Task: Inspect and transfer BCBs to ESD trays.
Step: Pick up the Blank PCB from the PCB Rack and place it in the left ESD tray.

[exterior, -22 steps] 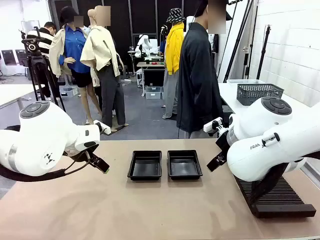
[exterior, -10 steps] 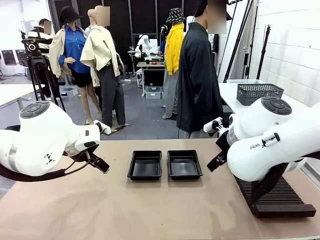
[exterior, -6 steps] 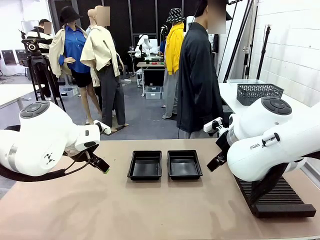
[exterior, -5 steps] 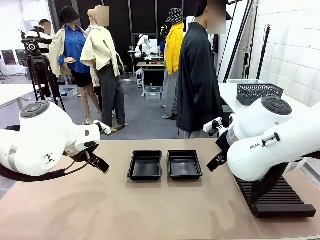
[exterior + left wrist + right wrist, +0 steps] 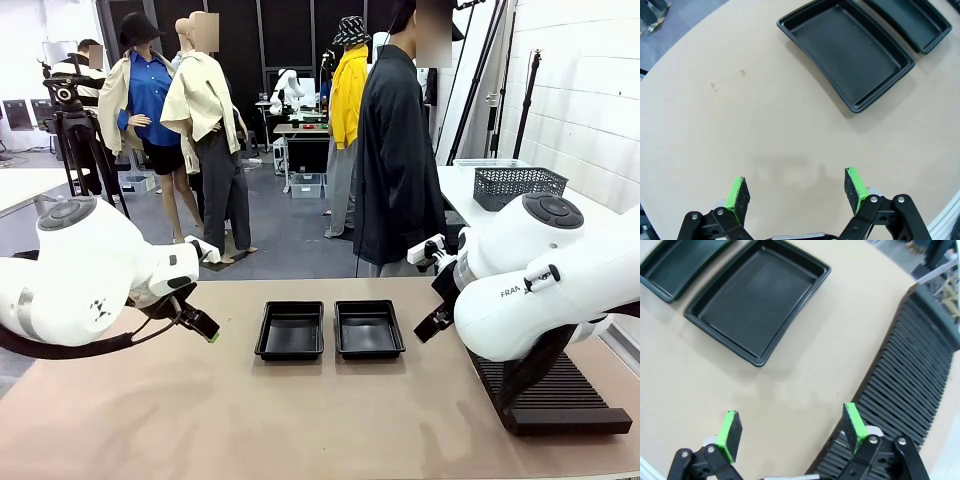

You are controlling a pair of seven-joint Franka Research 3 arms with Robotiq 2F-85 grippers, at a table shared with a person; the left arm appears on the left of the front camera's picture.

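Two glossy black ESD trays sit side by side at mid-table, the left tray [image 5: 290, 331] and the right tray [image 5: 369, 329], both empty. No BCBs are in view. My left gripper [image 5: 204, 327] hovers above bare table left of the trays. In the left wrist view it [image 5: 796, 189] is open, its green pads [image 5: 737, 192] wide apart over the tabletop, with the near tray [image 5: 850, 55] ahead. My right gripper [image 5: 431, 323] hangs right of the trays. In the right wrist view it [image 5: 790, 427] is open and empty, short of the near tray [image 5: 757, 300].
A long black ribbed rack [image 5: 560, 395] lies at the right edge under my right arm, seen close as the rack [image 5: 912, 370]. A dark mesh basket [image 5: 519, 185] stands on a side table. A person in a dark coat [image 5: 398, 150] stands at the far side.
My left arm has shifted slightly up. The right arm and both trays have stayed put, and both grippers remain open.
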